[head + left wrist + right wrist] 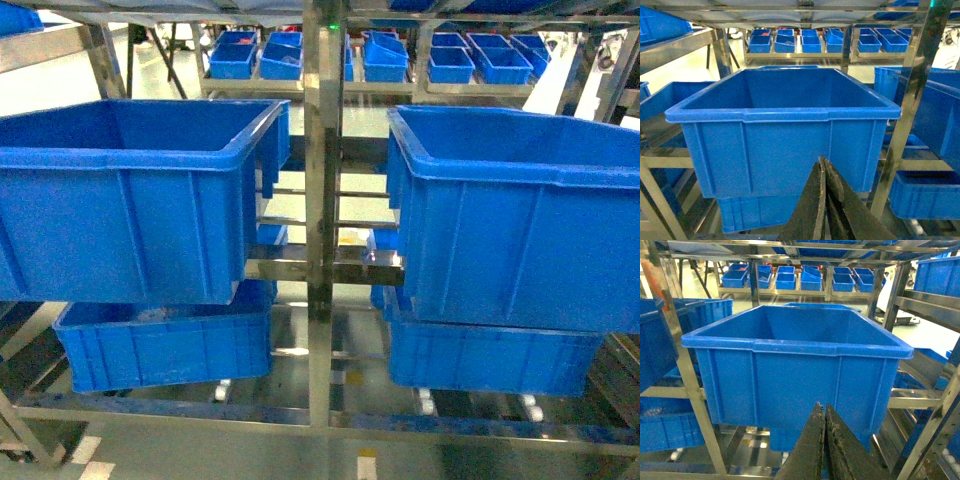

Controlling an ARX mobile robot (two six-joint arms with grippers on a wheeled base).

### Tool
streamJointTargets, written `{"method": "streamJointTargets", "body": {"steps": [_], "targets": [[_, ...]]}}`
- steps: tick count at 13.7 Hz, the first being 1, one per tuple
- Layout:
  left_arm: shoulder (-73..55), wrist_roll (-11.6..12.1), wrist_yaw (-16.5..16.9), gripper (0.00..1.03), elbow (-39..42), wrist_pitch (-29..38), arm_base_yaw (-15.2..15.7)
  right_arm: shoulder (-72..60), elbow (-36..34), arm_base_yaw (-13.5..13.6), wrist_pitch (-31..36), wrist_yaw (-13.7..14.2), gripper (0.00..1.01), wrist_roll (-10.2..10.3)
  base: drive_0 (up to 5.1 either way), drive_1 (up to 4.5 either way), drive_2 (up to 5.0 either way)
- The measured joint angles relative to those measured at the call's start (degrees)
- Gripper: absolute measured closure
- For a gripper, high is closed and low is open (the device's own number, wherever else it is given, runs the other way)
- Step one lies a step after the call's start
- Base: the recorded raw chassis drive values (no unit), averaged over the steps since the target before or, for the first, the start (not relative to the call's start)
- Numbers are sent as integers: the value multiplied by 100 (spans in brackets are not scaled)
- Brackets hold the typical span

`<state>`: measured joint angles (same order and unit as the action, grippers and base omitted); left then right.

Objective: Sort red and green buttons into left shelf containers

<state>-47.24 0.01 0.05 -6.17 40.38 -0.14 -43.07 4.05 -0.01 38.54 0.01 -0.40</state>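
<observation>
1. A shiny steel shelf upright [322, 200] is standing in the middle of the rack, and everything here is sitting either side of it.
2. Left of that upright, a large deep blue plastic bin with ribbed walls and a thick rolled rim [130, 150] is resting on the upper shelf; a second ribbed blue bin [165, 345] is sitting directly under it.
3. Right of the upright, a matching pair of blue bins [520, 230] is sitting stacked the same way.
4. Beyond the upright, a far rack of small blue trays [380, 60] is lining the background.
5. The left claw [824, 165] is pointing at the upper left bin's front wall, fingers pressed together, gripping nothing.
6. The right claw [823, 410] is likewise closed tight and empty, facing the upper right bin.
7. The red and green buttons are not showing anywhere; I cannot tell where they are.
</observation>
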Motion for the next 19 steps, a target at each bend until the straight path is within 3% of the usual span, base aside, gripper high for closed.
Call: {"method": "streamJointTargets", "body": {"steps": [1, 2, 3, 4, 13, 19], "targets": [[293, 0, -9, 101, 107, -162, 15, 258, -81, 0, -197, 0, 99, 0, 0, 0, 0], [595, 0, -9, 101, 229, -378, 13, 323, -278, 0, 28, -4, 99, 0, 0, 0, 0], [868, 0, -11, 101, 306, -586, 13, 553, -339, 0, -339, -2, 99, 0, 0, 0, 0], [894, 0, -9, 101, 476, -229, 13, 883, -339, 0, -492, -2, 99, 0, 0, 0, 0], [2935, 0, -11, 101, 535, -2253, 13, 2782, -341, 0, -2319, -2, 99, 0, 0, 0, 0], [3163, 0, -9, 101, 535, -2468, 13, 2975, -341, 0, -2516, -2, 99, 0, 0, 0, 0]]}}
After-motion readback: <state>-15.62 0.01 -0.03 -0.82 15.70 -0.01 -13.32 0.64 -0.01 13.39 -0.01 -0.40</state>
